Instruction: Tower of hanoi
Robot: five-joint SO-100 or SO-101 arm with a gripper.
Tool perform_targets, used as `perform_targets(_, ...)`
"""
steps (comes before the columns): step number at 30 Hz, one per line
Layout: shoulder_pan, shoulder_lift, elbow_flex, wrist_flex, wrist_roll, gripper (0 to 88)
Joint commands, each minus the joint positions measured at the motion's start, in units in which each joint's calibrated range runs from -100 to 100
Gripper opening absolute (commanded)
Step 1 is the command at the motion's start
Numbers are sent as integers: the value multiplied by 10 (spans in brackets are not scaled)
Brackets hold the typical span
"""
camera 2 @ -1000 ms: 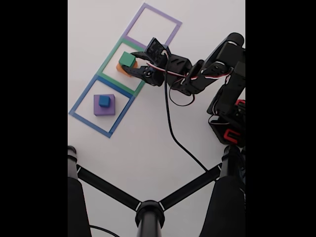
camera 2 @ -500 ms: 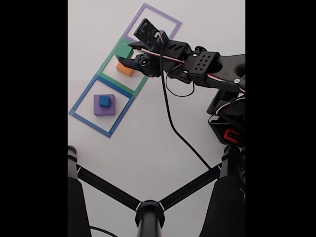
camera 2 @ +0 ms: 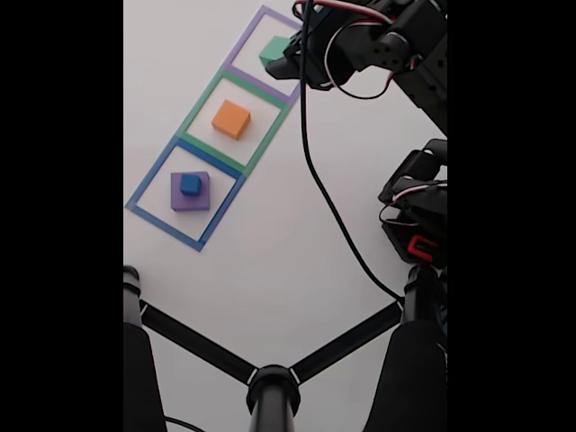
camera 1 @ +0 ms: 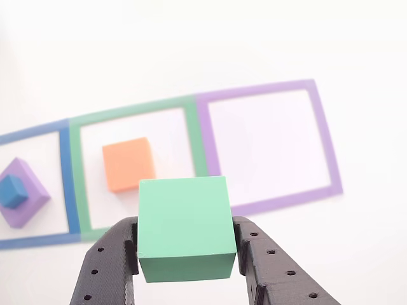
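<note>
My gripper (camera 1: 186, 251) is shut on the green block (camera 1: 184, 227), which hangs between the two black fingers above the table. In the fixed view the green block (camera 2: 274, 49) is held over the purple tape square (camera 2: 255, 27) by the gripper (camera 2: 281, 56). The orange block (camera 2: 231, 119) lies alone inside the green tape square (camera 2: 205, 102); in the other view the orange block (camera 1: 128, 164) sits left of the held block. The small blue block (camera 2: 190, 184) rests on the flat purple block (camera 2: 178, 199) in the blue tape square. Blue block (camera 1: 13, 191) and purple block (camera 1: 30, 206) show at the other view's left edge.
The three tape squares run in a diagonal row on a white table (camera 2: 270, 225). A black cable (camera 2: 317, 180) trails from the arm across the table. A black stand with three legs (camera 2: 270, 378) fills the bottom of the fixed view. The arm's base (camera 2: 416, 225) is at the right.
The gripper lifted the green block off the orange block and carried it up and right, from the green tape square to over the purple one. The orange block now lies bare.
</note>
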Motion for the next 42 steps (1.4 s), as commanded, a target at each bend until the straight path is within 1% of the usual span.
perform_targets(1, 50, -20, -105, 104, 0, 65)
perform_targets(7, 109, -23, -112, 122, 0, 66)
perform_targets(12, 128, -28, -106, 121, 0, 68)
perform_targets(16, 138, -41, -58, 88, 0, 67)
perform_targets(19, 143, -48, 4, 31, 0, 66)
perform_targets(23, 145, -56, 123, -94, 0, 66)
perform_targets(25, 145, -54, 192, -179, 0, 67)
perform_targets(31, 145, -26, 427, -518, 0, 71)
perform_targets(37, 139, 53, 532, -742, 0, 74)
perform_targets(42, 142, 144, 554, -870, 0, 74)
